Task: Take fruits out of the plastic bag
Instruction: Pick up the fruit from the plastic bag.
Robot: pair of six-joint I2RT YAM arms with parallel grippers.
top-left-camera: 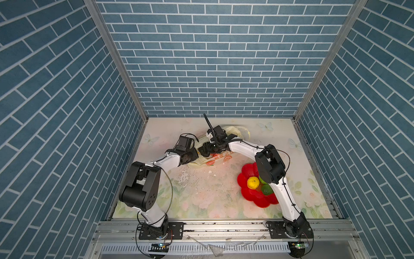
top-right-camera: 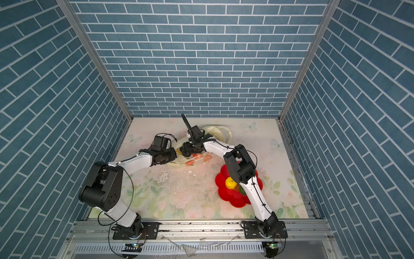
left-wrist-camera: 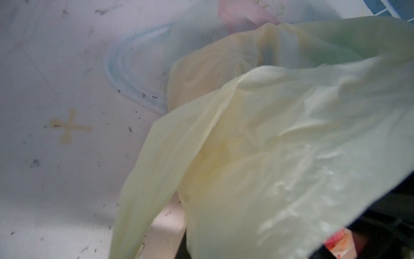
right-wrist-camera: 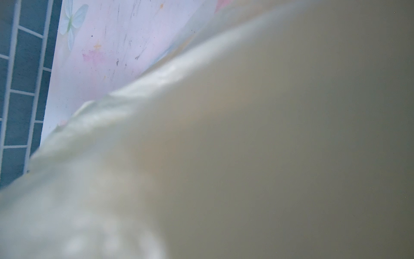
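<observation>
The plastic bag [top-left-camera: 214, 160] lies crumpled toward 12 o'clock on the flowered worktop [top-left-camera: 201, 197], and both arms reach into it, so much of it is covered. The left tool [top-left-camera: 194, 155] sits at the bag's 9 o'clock edge with the right tool [top-left-camera: 204, 152] just beside it. From above both are dark lumps against the plastic, and I cannot tell how wide either one's jaws stand or whether either has hold of anything. The wrist views are no help. In the left one the bag [left-wrist-camera: 280, 145] drapes across most of the picture, and in the right one it [right-wrist-camera: 246, 157] is a blur against the lens, with only dark bits of gripper showing low in the left one and none in the right. What is inside the bag I can't make out. At about 4 o'clock a red plate [top-left-camera: 253, 197] holds a lemon [top-left-camera: 253, 182], which shows in both top views. Touching it is a green fruit [top-left-camera: 267, 190], and both that and the plate are partly hidden behind the right arm [top-left-camera: 284, 195].
</observation>
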